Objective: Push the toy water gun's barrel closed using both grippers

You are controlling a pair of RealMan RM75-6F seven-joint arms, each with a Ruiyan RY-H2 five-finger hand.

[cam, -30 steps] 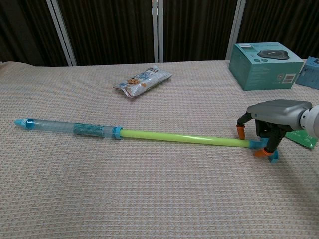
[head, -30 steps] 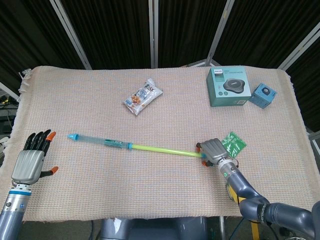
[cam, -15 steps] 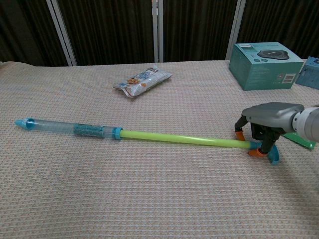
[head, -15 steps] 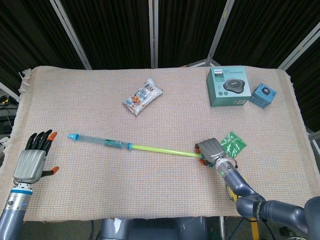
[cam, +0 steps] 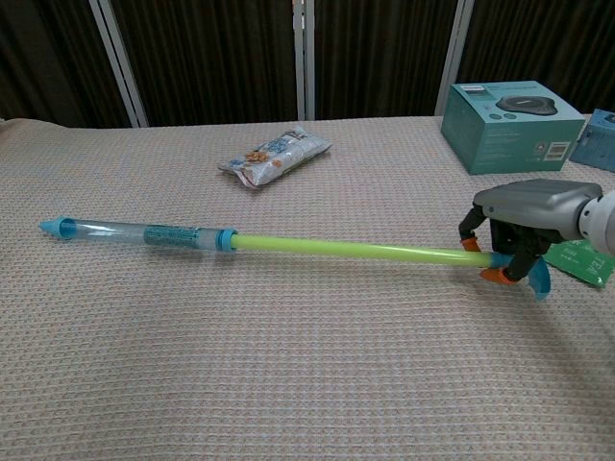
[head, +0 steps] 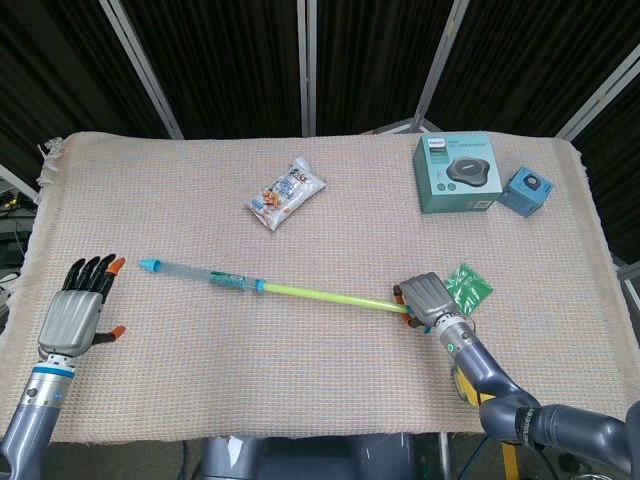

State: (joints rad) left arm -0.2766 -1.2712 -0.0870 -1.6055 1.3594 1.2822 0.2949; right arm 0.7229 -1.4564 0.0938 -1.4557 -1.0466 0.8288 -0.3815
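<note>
The toy water gun (head: 215, 276) (cam: 144, 233) lies across the table: a clear blue barrel with a cone tip at the left and a long yellow-green plunger rod (head: 330, 296) (cam: 346, 251) drawn far out to the right. My right hand (head: 425, 298) (cam: 527, 221) grips the rod's blue handle end, which is raised off the cloth. My left hand (head: 78, 307) is open, fingers spread, left of the cone tip and apart from it; the chest view does not show it.
A snack bag (head: 286, 193) (cam: 276, 156) lies behind the gun. A teal box (head: 457, 172) (cam: 512, 125) and a small blue box (head: 527, 191) stand at the back right. A green packet (head: 465, 287) lies beside my right hand. The woven cloth (head: 180, 390) covers the table.
My right hand has lifted the handle end, and the gun has shifted slightly right and up. My left hand has moved up and right, closer to the cone tip.
</note>
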